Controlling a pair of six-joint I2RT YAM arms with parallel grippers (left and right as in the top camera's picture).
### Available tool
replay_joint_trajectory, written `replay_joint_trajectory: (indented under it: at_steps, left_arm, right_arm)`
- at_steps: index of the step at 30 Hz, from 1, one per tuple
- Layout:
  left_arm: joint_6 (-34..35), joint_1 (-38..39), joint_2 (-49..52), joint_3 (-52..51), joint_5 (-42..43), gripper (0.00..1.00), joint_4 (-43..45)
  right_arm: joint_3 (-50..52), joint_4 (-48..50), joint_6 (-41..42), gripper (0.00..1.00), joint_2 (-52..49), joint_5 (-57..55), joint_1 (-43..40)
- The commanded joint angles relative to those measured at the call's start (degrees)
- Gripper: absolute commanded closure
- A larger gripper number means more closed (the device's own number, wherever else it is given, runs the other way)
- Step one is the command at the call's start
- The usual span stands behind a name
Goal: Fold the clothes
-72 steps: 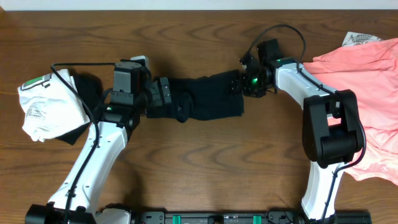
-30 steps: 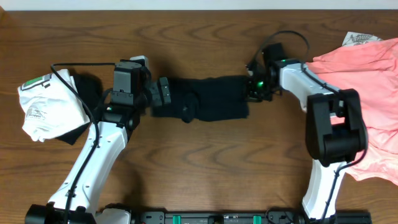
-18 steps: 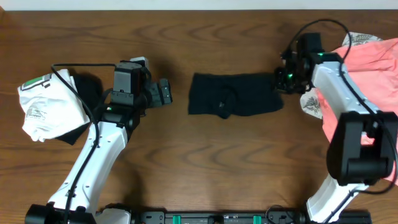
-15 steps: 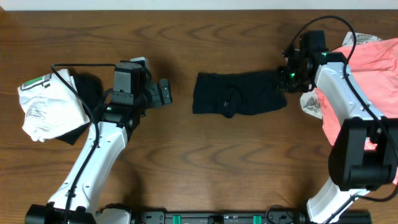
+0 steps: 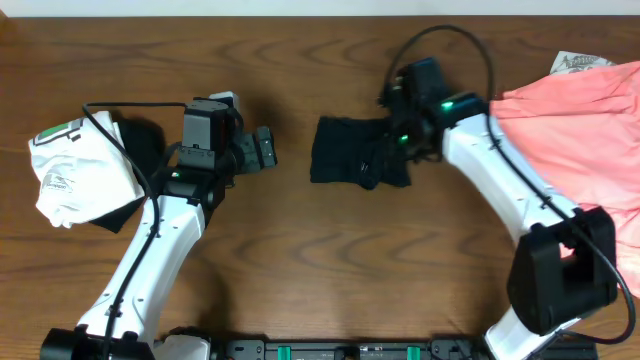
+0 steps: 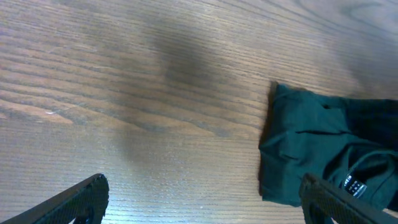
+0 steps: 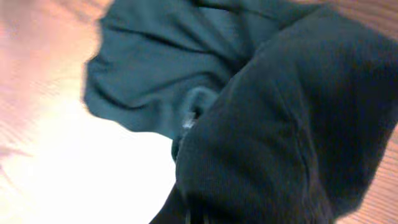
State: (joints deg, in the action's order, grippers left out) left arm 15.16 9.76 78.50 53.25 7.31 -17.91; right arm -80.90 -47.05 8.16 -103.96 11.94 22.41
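Judging from the overhead view, you have the black shirt lying on the table a little right of centre and nearer the far edge than the near one. Its long axis runs left to right, parallel to that far edge. Your right fingers sit over its right end. You cannot see them in the right wrist view, where dark cloth fills the frame and gathers to a pinch at the bottom. I read them as closed on that end, with the fabric lifted and doubling over the flat part, but that is a reading, not a certainty.

Your left fingers stand wide apart and hold nothing. They point toward the right edge of the table, straight at the shirt's left end, with a strip of bare wood between. In the left wrist view that end shows as a fairly square, flat edge.

The coming move turns on one line: the shirt's left end lies directly leftward from your right fingers, along its own long axis. To lay the fold you would likely travel straight toward the left edge, without drifting far or near. The left fingers are nearer the free end, should it need pinning. The salmon-pink garment at the right edge and the white printed garment at the left edge lie well apart.
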Motion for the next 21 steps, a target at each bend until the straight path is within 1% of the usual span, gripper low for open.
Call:
replay_joint_trajectory:
  at_steps: [1,5,12,21]
  left_arm:
    - [-0.52,-0.02,0.09,0.22,0.17,0.02,-0.74]
    - [-0.52,-0.02,0.09,0.22,0.17,0.02,-1.88]
    - [-0.52,-0.02,0.09,0.22,0.17,0.02,-2.60]
    - [-0.52,-0.02,0.09,0.22,0.17,0.02,-2.62]
  right_arm:
    - [-0.37,2.23,3.65,0.99,1.07,-2.10,3.15]
    - [-0.37,7.50,6.16,0.99,0.28,-2.32,5.86]
    - [-0.37,14.82,8.15,0.99,-1.51,-2.03,8.37]
    - [-0.37,16.46,8.55,0.99,-7.08,-0.98,9.92]
